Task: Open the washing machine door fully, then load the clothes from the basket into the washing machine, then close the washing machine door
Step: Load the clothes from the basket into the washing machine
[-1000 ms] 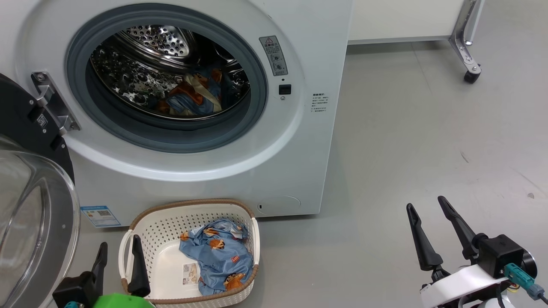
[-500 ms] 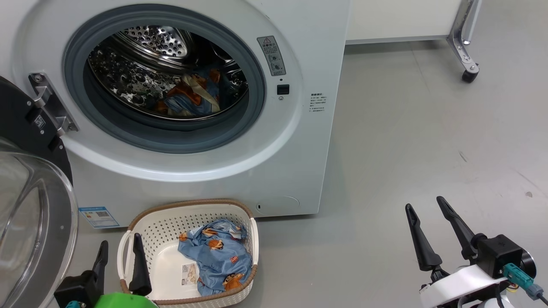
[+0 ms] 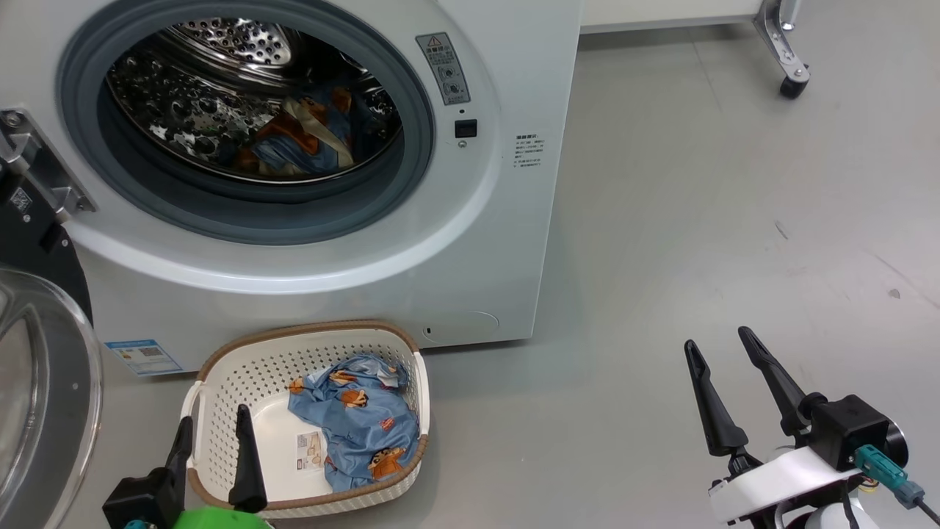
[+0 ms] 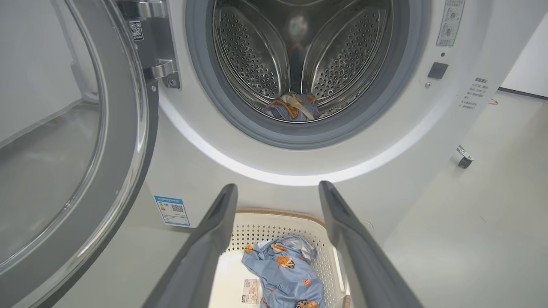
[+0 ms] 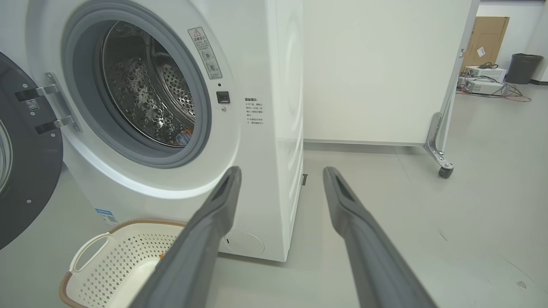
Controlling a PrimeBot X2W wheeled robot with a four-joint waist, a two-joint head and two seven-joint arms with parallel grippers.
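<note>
You have a wide open way into the round mouth of the washing machine [image 3: 477, 242]. The washing machine door [image 3: 40, 397] swings out on the left and walls off that side, close to your left end effector [image 3: 214, 416]. The basket [image 3: 308, 328] sits on the floor [image 3: 698, 220] just under the mouth, open on top. Some clothes [image 3: 301, 139] lie low in the drum [image 3: 183, 110], with room above them. Your right end effector [image 3: 717, 339] is over bare floor. A wheeled metal leg [image 3: 789, 81] stands well away, far right.

Warning triangle [image 3: 435, 40], likely Chinese print, on washing machine [image 3: 477, 242] label [image 3: 446, 73]
</note>
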